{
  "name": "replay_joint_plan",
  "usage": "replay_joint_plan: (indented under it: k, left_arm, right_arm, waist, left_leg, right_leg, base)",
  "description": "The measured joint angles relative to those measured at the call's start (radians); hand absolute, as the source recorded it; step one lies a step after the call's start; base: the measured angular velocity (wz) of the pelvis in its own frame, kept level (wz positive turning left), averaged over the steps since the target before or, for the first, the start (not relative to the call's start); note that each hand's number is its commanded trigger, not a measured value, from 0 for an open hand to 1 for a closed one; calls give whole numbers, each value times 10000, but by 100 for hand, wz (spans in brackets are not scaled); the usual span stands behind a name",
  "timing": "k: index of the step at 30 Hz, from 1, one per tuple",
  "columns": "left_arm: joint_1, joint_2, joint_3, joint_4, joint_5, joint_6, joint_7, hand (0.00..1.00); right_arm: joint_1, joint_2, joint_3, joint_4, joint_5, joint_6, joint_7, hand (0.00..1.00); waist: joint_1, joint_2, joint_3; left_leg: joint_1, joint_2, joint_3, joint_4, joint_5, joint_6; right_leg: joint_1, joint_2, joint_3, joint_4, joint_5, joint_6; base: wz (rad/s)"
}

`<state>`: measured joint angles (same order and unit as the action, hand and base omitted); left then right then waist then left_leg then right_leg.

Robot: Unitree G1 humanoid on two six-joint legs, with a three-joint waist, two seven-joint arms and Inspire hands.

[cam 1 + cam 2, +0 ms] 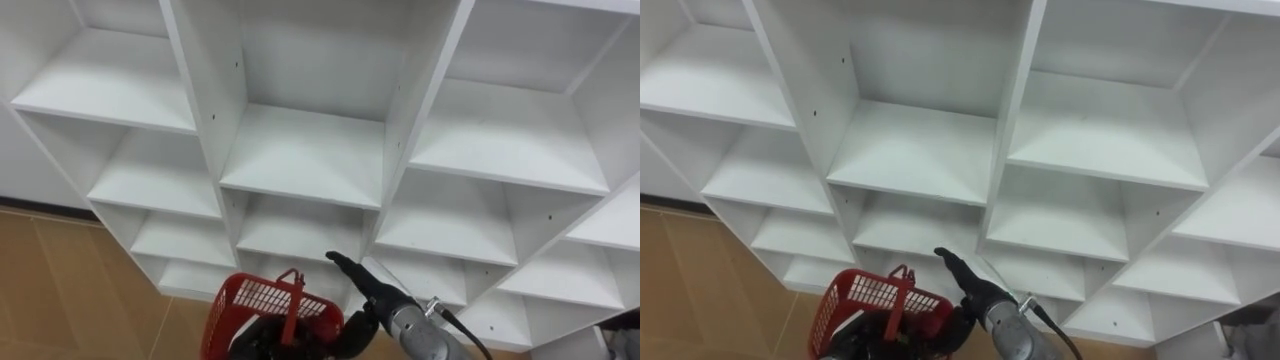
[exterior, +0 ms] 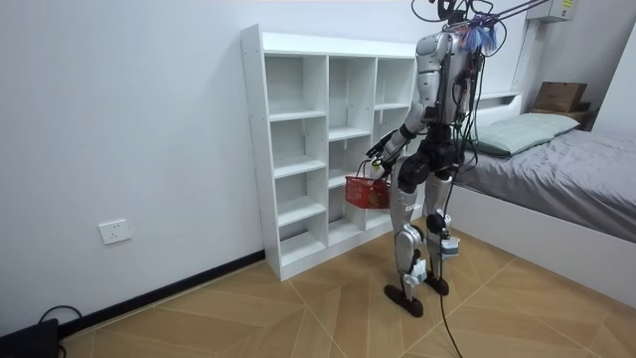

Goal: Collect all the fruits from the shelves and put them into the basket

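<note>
White shelves are set against a pale wall, and the robot is stood on the wooden floor just before them, with a bed behind it. A red basket is held up below the middle compartments. The left hand is seen at the basket; it is clamped on the handle. The right hand is stretched out straight toward the shelves.
</note>
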<state>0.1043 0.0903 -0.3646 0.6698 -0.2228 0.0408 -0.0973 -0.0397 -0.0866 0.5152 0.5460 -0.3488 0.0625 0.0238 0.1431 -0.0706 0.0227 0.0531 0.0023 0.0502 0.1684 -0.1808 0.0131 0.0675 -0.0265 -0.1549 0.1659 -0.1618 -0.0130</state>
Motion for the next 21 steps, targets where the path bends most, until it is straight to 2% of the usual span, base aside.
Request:
replay_joint_plan:
  k: [16,21]
  left_arm:
    - [0,-2,79,-6,-9,0,-3,100]
    - [35,-1,82,0,-14,0,40,100]
  right_arm:
    - [-2,-48,29,9,30,0,0,0]
    - [-3,-360,18,8,256,-117,-112,0]
  waist:
    - [-20,21,-19]
    - [-36,86,-16]
  left_leg:
    - [-2,-3,0,26,0,0]
    - [27,-3,-9,42,0,0]
  right_leg:
    - [14,47,-5,9,0,-1]
    - [44,20,-18,18,1,-2]
  base:
    - [0]
    - [0]
